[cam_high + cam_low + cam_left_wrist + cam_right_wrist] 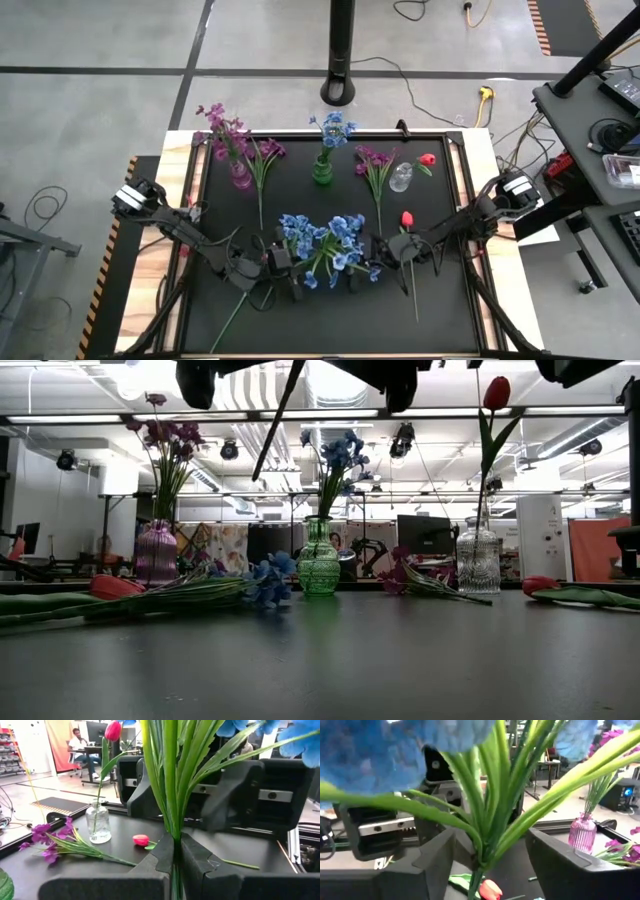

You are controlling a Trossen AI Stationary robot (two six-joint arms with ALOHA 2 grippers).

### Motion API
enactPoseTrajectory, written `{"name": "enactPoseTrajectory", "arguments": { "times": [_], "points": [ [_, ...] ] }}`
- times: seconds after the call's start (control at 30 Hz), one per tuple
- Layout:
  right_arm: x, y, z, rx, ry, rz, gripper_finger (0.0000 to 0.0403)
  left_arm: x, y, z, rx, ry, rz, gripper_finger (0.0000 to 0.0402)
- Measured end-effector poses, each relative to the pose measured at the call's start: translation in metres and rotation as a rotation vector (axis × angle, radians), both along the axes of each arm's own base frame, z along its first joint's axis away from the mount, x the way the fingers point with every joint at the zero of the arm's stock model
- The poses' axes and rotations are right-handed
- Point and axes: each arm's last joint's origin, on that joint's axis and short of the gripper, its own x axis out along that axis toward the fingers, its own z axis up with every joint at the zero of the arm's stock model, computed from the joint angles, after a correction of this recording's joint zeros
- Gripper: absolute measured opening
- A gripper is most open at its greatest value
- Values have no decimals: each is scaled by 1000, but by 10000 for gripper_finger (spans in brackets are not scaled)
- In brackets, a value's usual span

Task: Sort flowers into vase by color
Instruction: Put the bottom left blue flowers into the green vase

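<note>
A blue flower spray [345, 235] with long green leaves is lifted over the mat's near middle. My left gripper [285, 265] is shut on its stem. My right gripper [492, 855] faces it from the right, open, one finger on either side of the leaf bundle [490, 820]. At the back stand a pink vase [240, 178] with purple flowers, a green vase [322, 170] with a blue flower, and a clear vase [401, 178] with a red tulip. More blue blooms [270, 582] lie on the mat. My left gripper pinches the bare green stem [174, 842] just below the leaf bundle between its two fingers. The fingers come in level from the table's left and lie across the stem. The spray stands nearly upright, blooms on top, and its lower stem [278, 420] hangs slanted, clear of the mat. My right gripper: I cannot tell whether a finger [447, 857] touches the leaves.
Loose purple sprays [262, 165] [375, 170] lie on the mat beside the vases. A red tulip [408, 222] lies right of the middle, close under my right arm. A dark post [340, 60] stands beyond the far edge. The mat's near strip is bare but for a green stem left of the middle.
</note>
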Motion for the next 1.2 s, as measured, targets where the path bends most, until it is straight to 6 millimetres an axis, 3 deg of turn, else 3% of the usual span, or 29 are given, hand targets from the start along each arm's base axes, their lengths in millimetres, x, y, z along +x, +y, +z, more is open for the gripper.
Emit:
{"name": "enactPoseTrajectory", "arguments": {
  "times": [0.47,0.7,0.93,1.07,1.2],
  "points": [
    [8,-10,0,45,0,68,95,3,5,1,-4,-7,19,1],
    [7,-11,2,39,-5,69,20,3,6,2,-41,-27,28,45],
    [3,-14,10,27,28,62,20,-1,8,9,-38,-20,32,133],
    [-6,-27,29,-1,131,-37,19,-11,12,16,-30,45,37,169],
    [-17,-47,55,-44,195,-159,19,-26,22,23,-52,135,53,177]
  ]
}}
